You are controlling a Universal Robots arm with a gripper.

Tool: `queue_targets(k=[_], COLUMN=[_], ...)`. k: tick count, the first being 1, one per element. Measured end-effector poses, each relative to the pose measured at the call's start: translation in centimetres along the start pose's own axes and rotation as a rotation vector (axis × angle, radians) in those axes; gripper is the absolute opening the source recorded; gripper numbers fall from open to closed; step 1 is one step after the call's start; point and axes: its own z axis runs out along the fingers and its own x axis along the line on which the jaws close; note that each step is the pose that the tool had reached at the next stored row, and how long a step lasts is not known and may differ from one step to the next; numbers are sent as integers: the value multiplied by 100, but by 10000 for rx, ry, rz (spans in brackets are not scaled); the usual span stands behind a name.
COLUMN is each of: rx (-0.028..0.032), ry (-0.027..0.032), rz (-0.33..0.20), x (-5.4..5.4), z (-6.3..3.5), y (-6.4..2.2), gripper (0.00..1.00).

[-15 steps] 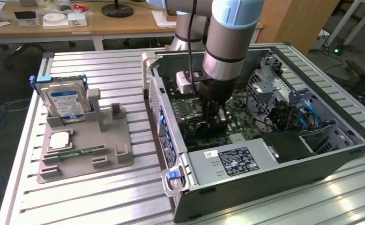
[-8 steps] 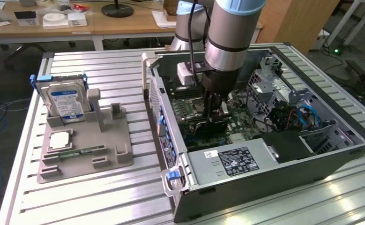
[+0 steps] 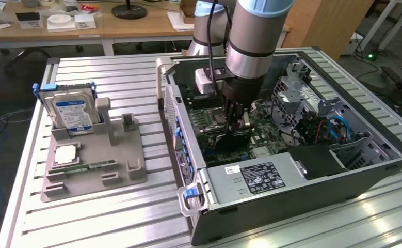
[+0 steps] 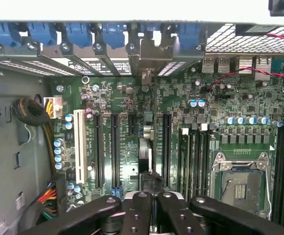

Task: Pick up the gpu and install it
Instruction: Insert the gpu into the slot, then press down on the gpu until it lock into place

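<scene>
gpu (image 4: 145, 147): broad black face in view
gripper (image 4: 152, 198): fingertips inside the picture
case (image 3: 366, 170): near corner inside the picture

Silver-grey arm (image 3: 252, 36), blue-capped joints, black gripper (image 3: 237, 120).

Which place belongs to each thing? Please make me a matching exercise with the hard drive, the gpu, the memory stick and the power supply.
Things:
1. hard drive
2. gpu
3. memory stick
4. power supply

Places:
A. lying flat in the grey holder
B. under the gripper, over the motherboard
C. standing upright in the grey holder
D. in a corner of the computer case, label facing up

Pairs: 1-C, 2-B, 3-A, 4-D
</scene>
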Motion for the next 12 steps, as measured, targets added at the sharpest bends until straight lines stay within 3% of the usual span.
queue_targets(k=[12], rx=[-3], ry=[-171], rz=[6], x=[0], z=[0], y=[0], gripper=[11])
